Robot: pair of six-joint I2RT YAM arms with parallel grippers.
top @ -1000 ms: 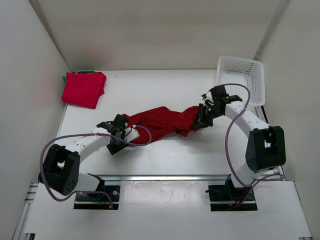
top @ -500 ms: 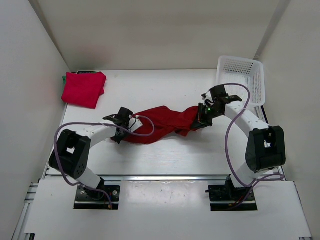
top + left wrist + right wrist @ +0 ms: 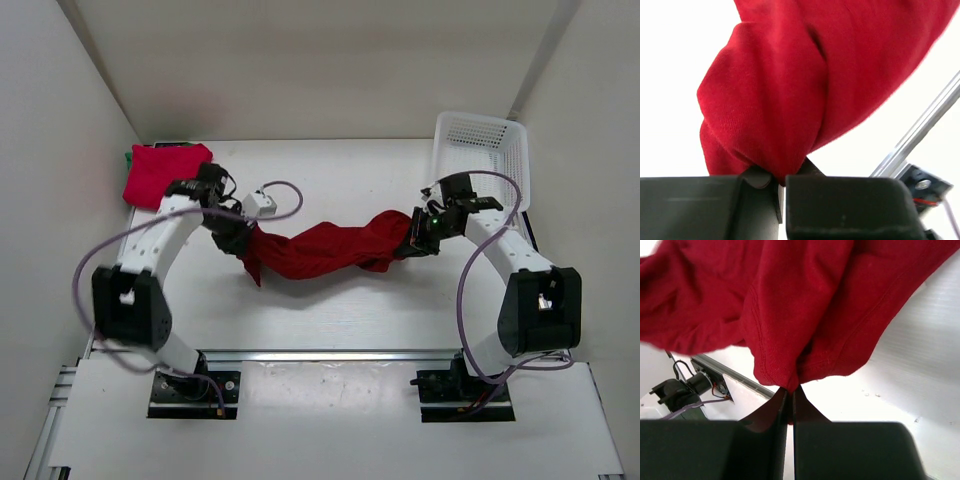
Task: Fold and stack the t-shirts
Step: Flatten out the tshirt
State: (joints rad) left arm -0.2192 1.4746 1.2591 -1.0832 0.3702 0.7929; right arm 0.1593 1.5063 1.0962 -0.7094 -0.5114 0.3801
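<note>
A dark red t-shirt (image 3: 320, 250) hangs bunched and stretched between my two grippers over the middle of the table. My left gripper (image 3: 240, 240) is shut on its left end (image 3: 770, 110). My right gripper (image 3: 413, 240) is shut on its right end (image 3: 800, 315). A second red t-shirt (image 3: 160, 172) lies folded at the far left corner. A bit of the green t-shirt (image 3: 130, 156) peeks from under its left edge.
A white plastic mesh basket (image 3: 487, 150) stands at the far right corner, just behind the right arm. Walls close in the table on the left, back and right. A metal rail (image 3: 330, 355) runs along the near edge.
My left gripper has moved up and away from the near edge with the shirt's left end, lifting and stretching the shirt. The right gripper has shifted slightly to the right.
</note>
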